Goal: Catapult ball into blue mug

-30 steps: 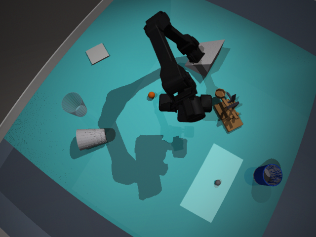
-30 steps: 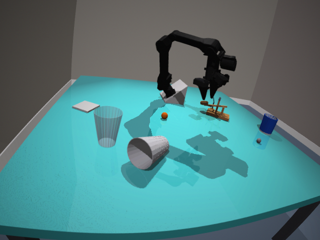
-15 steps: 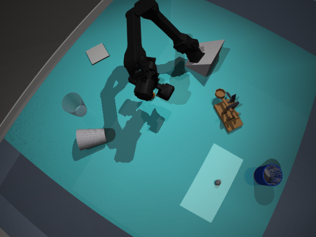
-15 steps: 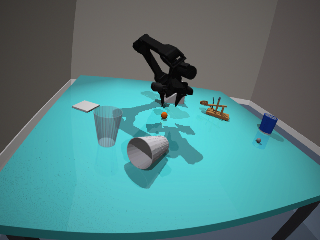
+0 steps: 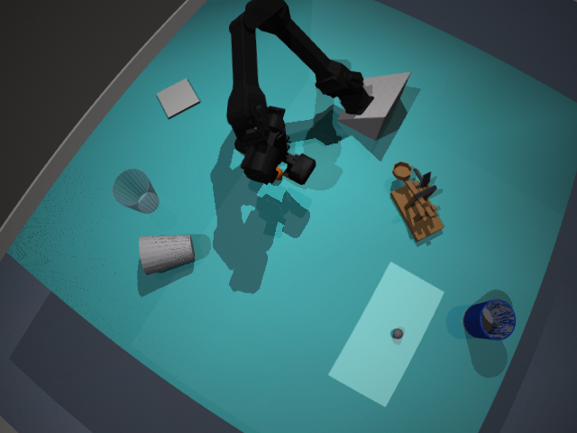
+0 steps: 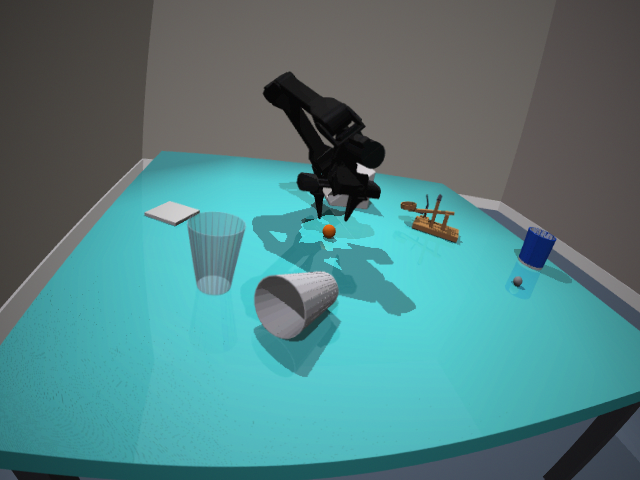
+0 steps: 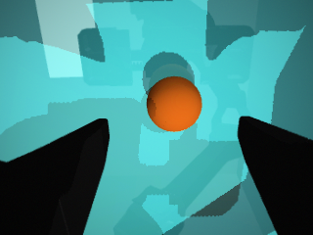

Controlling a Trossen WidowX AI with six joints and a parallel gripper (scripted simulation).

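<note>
Ball, orange, round, smooth, partly shaded.

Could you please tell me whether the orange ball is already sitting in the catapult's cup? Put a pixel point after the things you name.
No, the orange ball [image 6: 328,231] [image 7: 174,104] rests on the table, away from the catapult [image 5: 426,221] [image 6: 435,230].

Bright overhead light throws overlapping dark shadows across the glossy teal tabletop, while the walls stay dim.
</note>
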